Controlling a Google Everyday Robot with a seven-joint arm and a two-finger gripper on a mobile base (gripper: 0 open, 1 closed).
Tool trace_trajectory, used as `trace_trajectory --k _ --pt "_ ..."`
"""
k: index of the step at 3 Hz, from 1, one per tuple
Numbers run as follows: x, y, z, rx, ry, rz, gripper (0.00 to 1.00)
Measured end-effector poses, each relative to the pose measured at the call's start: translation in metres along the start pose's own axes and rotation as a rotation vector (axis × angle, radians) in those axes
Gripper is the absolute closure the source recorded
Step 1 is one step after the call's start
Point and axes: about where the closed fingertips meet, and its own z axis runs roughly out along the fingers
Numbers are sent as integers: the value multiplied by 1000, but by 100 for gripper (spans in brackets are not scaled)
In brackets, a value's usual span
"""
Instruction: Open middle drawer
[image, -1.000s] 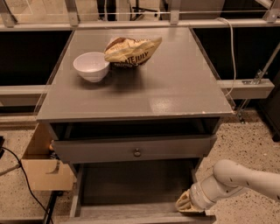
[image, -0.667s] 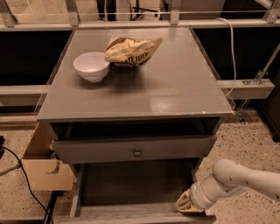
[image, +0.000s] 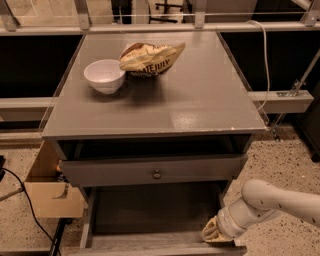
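Cream tool sits at front-right corner of middle drawer.

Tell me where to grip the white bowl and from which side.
Take the white bowl by its rim, from above on its left side: it sits upright and open, and the chip bag crowds its right side. The gripper is low at the front right corner of the open middle drawer.

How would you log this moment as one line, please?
middle drawer: pulled out | end effector: at its front right corner | cabinet top: bowl, chip bag
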Motion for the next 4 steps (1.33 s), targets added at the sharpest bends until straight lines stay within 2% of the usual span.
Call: trace_trajectory --k 2,3,4 --pt "0 2 0 -24 -2 20 100" --pt "-10 0 1 29 -33 19 100" --pt "-23 -18 -1 139 -100 -23 100"
